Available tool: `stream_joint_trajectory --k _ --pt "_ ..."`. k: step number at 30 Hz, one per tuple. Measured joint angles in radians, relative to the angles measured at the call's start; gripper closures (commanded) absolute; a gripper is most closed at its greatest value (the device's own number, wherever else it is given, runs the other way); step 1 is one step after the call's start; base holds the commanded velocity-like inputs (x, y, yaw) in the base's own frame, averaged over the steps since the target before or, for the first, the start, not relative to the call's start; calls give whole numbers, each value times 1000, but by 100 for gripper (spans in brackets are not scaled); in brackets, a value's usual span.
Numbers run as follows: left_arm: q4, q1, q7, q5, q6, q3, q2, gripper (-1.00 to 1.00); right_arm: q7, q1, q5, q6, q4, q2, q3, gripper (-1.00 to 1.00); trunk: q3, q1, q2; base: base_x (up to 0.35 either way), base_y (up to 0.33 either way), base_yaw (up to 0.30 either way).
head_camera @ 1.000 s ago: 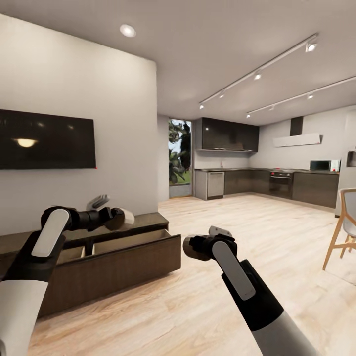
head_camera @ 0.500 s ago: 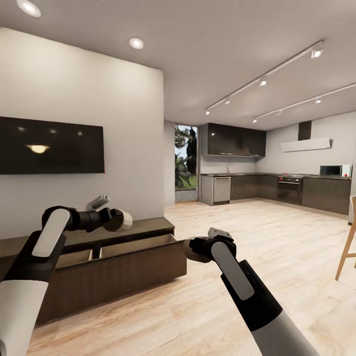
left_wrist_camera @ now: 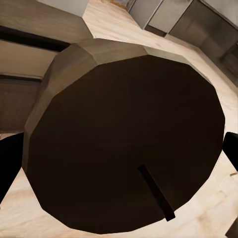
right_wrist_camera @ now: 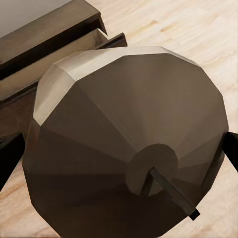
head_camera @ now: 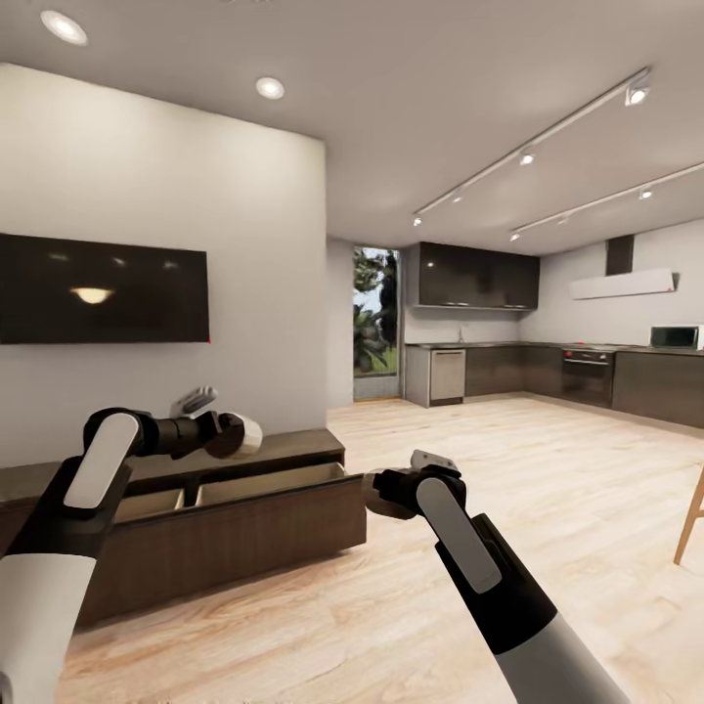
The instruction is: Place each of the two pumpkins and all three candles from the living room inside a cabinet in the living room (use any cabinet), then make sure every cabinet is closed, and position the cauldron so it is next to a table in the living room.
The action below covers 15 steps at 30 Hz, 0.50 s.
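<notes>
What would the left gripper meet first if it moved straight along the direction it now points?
Probably the open cabinet. The left gripper is shut on a candle, and in the left wrist view the cabinet lies just past it; depth is unclear.

No text to read anywhere, no label, brand, number or sign. The TV [head_camera: 103, 289] on the wall is dark, just a lamp's glare on it, no logo legible. The cabinet [head_camera: 244, 533] fronts are plain brown wood, unmarked. Far back, the microwave [head_camera: 677, 337] and oven [head_camera: 588, 376] are too small to make out any lettering. Both wrist views are up against a candle, one in the left [left_wrist_camera: 126, 134] and one in the right [right_wrist_camera: 131, 139], with bare, faceted, dull brown surfaces and nothing printed on either.
</notes>
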Motion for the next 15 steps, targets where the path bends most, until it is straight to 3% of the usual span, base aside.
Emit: stream_joint_trajectory --k 7,15 --pt "-1 0 0 2 0 0 0 100 0 -2 -1 5 19 0 1 100 -6 0 0 -96 -236 238" --pt "-7 0 0 5 0 5 0 100 0 -3 -1 6 36 2 1 100 -14 0 0 -27 -42 224"
